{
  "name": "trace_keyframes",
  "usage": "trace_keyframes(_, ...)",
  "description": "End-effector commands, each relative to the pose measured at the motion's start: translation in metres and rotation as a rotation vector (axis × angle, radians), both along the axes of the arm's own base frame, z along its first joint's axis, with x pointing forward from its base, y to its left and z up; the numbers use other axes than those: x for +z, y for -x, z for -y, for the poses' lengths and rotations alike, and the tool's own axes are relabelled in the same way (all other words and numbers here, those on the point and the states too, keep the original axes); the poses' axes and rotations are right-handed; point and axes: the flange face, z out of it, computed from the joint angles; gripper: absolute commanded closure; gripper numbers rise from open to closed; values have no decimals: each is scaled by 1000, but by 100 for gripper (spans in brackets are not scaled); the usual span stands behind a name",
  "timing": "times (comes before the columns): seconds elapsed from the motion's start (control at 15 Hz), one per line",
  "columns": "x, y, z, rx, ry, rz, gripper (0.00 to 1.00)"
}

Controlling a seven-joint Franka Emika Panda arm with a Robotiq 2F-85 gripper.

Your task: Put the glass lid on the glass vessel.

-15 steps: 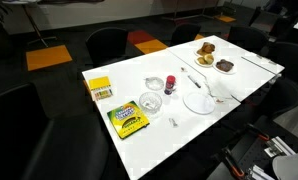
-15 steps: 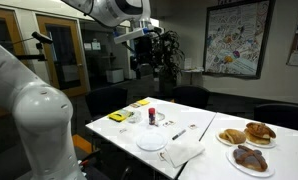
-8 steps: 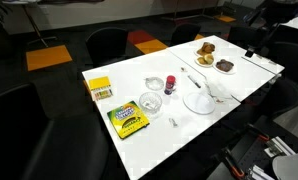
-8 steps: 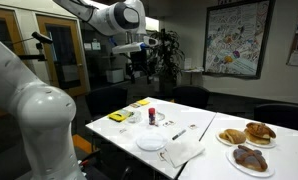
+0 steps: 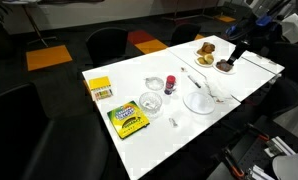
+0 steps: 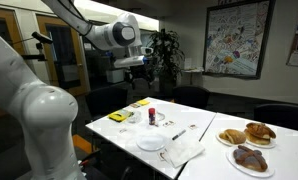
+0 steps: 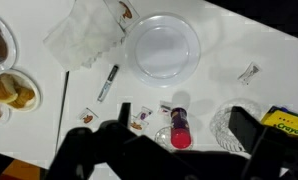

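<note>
A meeting room with dark chairs and an orange-patched carpet holds a long white bench (image 5: 189, 130). In an exterior view the glass bowl (image 5: 151, 102) stands on the left half of the bench, just beside the green-and-yellow crayon box (image 5: 127, 120). The glass lid (image 5: 154, 85) lies flat on the bench just beyond the bowl, on its far side and not on top of it. A small dark-red bottle (image 5: 170, 84) stands upright right of the lid. Further right come a flat white plate (image 5: 199, 101) and a crumpled napkin (image 5: 217, 92). At the far right end sit three plates of pastries (image 5: 206, 50). A yellow box (image 5: 99, 88) lies at the far left edge.

The gripper (image 6: 139, 72) hangs high above the bench, well apart from everything on it. In the wrist view its fingers are spread wide with nothing between them. The bottle and the bowl show below it, and a marker (image 7: 107, 82) lies near the napkin.
</note>
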Motion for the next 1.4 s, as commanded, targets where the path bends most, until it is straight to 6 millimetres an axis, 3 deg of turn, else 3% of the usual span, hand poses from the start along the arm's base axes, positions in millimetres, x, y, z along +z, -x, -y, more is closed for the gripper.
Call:
trace_keyframes(0.0,-3,-25,19,50,29,76,0)
trace_keyframes(0.27,-9,-59,45,19,-68,119,0)
trace_keyframes(0.4,-16,-78,53,14,-129,61,0)
trace_keyframes(0.47,-7,-51,47,4,-96,103,0)
trace_keyframes(0.67,-16,-71,53,0,-113,83,0)
trace_keyframes(0.93,-18,-78,51,10,-128,78,0)
trace_keyframes(1.33,-32,-120,48,-10,-173,68,0)
